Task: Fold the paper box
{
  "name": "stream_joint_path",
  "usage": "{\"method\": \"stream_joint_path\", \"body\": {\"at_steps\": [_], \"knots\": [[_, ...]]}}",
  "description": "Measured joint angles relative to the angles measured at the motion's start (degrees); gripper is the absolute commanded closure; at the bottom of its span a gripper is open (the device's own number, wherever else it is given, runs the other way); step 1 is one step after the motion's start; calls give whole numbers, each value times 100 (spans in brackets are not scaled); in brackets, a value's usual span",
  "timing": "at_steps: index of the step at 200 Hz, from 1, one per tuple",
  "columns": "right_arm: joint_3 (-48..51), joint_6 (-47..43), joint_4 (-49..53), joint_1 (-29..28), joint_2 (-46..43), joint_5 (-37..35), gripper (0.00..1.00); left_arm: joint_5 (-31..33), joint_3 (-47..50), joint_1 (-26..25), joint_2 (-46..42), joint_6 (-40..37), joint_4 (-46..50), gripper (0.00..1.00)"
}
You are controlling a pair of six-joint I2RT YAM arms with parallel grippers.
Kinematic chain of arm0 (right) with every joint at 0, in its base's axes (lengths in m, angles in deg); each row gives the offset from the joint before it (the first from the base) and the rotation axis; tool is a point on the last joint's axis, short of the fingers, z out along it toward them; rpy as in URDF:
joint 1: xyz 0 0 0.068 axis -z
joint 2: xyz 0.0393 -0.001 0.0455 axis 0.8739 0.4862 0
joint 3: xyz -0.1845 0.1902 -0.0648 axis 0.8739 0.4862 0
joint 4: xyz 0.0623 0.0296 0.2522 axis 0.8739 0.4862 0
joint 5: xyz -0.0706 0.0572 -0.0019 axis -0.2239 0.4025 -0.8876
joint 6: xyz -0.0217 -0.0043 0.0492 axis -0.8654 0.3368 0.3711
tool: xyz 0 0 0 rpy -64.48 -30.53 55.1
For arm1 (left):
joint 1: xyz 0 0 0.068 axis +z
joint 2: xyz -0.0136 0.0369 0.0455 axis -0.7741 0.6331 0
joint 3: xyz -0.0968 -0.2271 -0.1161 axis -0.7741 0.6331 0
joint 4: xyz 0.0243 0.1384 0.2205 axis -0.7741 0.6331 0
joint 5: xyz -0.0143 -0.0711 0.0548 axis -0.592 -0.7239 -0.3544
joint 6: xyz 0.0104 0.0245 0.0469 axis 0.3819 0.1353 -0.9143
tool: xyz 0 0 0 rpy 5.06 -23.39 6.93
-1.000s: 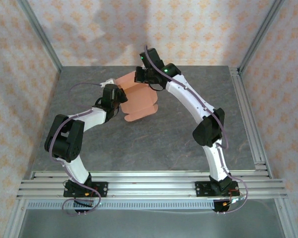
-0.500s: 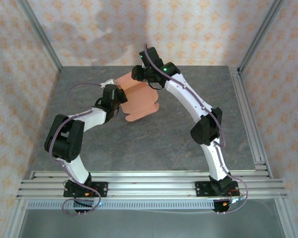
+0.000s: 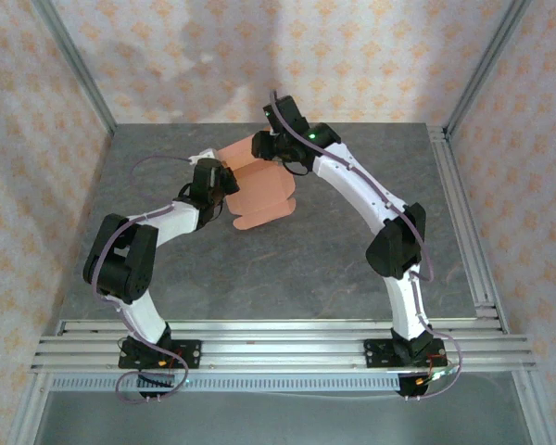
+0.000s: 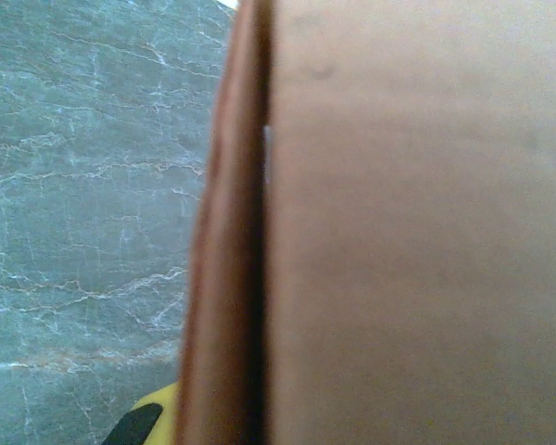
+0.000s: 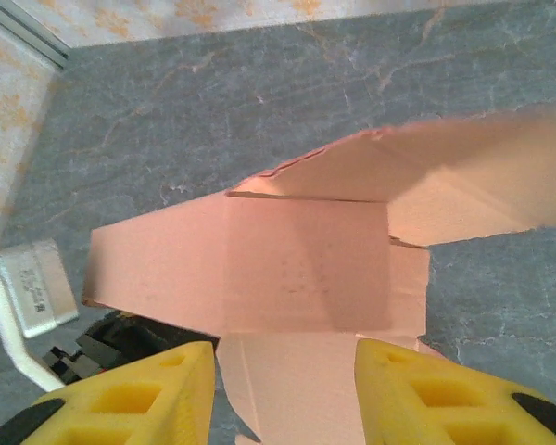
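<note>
The paper box point(image 3: 259, 190) is a salmon-orange card sheet, partly folded, lying at the far middle of the grey table. My left gripper point(image 3: 220, 182) is at the sheet's left edge. In the left wrist view the card point(image 4: 417, 232) stands right against the lens, with one yellow fingertip point(image 4: 153, 417) beside its folded edge. My right gripper point(image 3: 272, 148) hangs over the far end of the sheet. It is open, and its yellow fingers point(image 5: 157, 389) stand wide apart above a raised wall and bottom panel of the paper box point(image 5: 306, 260).
The grey marble table point(image 3: 306, 269) has bare room in front of the sheet. Aluminium rails run along the right side point(image 3: 465, 213) and the near edge point(image 3: 278, 336). Patterned walls close in the back and sides. The left arm's dark wrist point(image 5: 102, 343) lies beside the card.
The right gripper shifted slightly left over the sheet's far end, then back right. The left gripper and the sheet have hardly moved.
</note>
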Motion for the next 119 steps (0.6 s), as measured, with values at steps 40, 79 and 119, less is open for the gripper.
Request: {"method": "stream_joint_path", "body": {"at_steps": [40,79,119], "knots": [[-374,-22,-15,0,160,7,61,-50,0,0,0,-20,0,100],[-579,-11,-24,15,380,111,62,-116,0,0,0,-24,0,100],[-710,74,-20,72,590,317,72,-170,0,0,0,-79,4,100]]}}
